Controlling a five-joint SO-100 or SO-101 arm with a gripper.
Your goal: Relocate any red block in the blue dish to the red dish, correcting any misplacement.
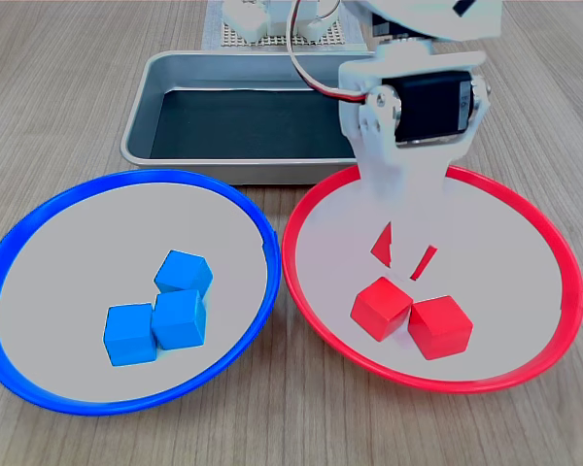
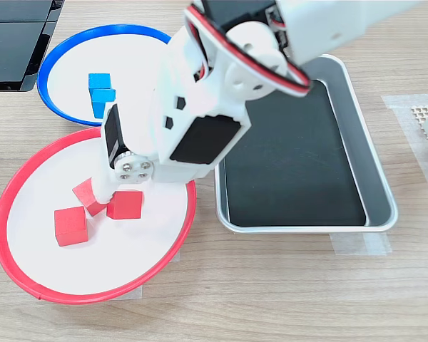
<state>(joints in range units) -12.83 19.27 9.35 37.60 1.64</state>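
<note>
Gripper (image 1: 405,254) is hanging low inside the large round shallow red-rimmed dish with the pale grey inside (image 1: 437,386), its white fingers coming down against a small plain red plastic cube (image 2: 125,204). In the first exterior view only red slivers are showing either side of the white finger. Cannot tell whether the jaws are clamping that cube or standing apart around it.

Two more identical red cubes are sitting flat in the same dish, one (image 1: 381,308) looking like it is touching the other (image 1: 440,327) in the first exterior view, both just beside the gripper tip.

The matching large round blue-rimmed dish (image 1: 165,176) is lying just beside the red-rimmed one, on the first exterior view's left, and is holding three small blue plastic cubes (image 1: 180,318) bunched together.

The rectangular metal tray with the dark floor (image 1: 141,107) is sitting behind both dishes in the first exterior view, on the wood-grain tabletop (image 1: 58,78).
</note>
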